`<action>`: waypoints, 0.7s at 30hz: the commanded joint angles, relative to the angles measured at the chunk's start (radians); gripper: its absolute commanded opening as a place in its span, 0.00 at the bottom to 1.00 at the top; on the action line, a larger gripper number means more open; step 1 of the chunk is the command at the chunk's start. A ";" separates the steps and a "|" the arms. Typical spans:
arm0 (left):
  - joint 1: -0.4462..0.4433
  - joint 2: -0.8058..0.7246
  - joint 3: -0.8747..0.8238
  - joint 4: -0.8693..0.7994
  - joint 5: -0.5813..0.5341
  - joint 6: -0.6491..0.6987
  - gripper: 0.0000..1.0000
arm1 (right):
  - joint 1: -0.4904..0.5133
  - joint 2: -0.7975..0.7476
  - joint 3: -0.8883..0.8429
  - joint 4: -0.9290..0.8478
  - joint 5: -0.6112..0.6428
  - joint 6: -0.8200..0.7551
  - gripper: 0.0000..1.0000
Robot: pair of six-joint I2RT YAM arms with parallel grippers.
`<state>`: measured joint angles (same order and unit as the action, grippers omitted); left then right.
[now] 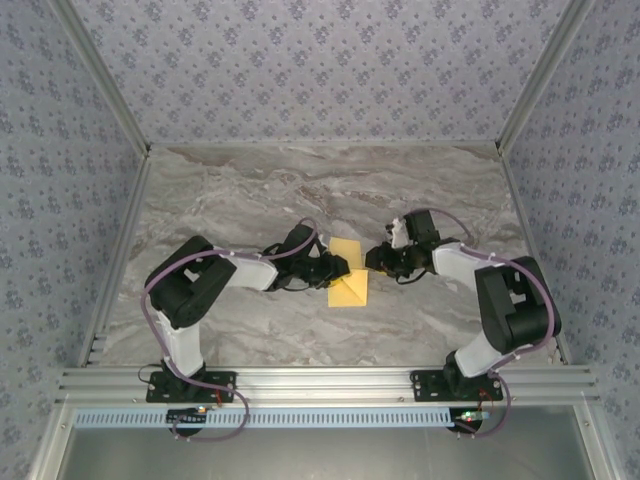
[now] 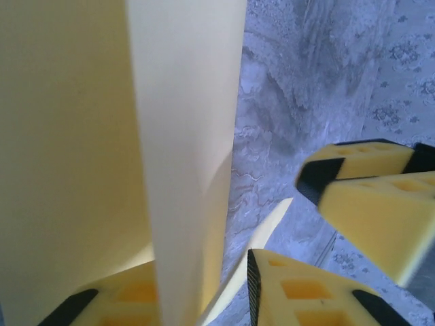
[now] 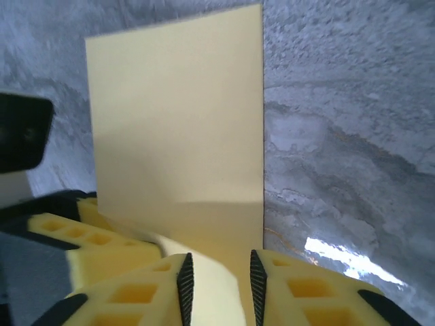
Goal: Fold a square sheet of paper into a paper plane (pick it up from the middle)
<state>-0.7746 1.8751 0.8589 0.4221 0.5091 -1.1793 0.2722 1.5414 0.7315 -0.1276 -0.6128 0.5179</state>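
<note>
The yellow-orange square sheet of paper (image 1: 348,280) is straddled at 3 o'clock by the right gripper (image 1: 371,260), jaws slightly parted; the left gripper (image 1: 338,267), at 9 o'clock, straddles it too.

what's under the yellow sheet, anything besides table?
The marble table shows around the square sheet of paper on every side. The patch directly beneath is covered; anything flat there can't be seen.

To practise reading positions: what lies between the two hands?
The yellow sheet of paper lies between the left hand and right hand, shown in the top external view.
</note>
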 commanded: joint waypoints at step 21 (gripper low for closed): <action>-0.027 -0.236 0.451 -1.082 -0.447 0.540 0.08 | -0.021 -0.522 0.039 -0.440 0.387 0.066 0.99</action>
<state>-0.7937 1.6985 1.2076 -0.3244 0.2466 -0.7776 0.2592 1.0470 0.7345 -0.4999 -0.3023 0.5713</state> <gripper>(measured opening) 0.079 0.981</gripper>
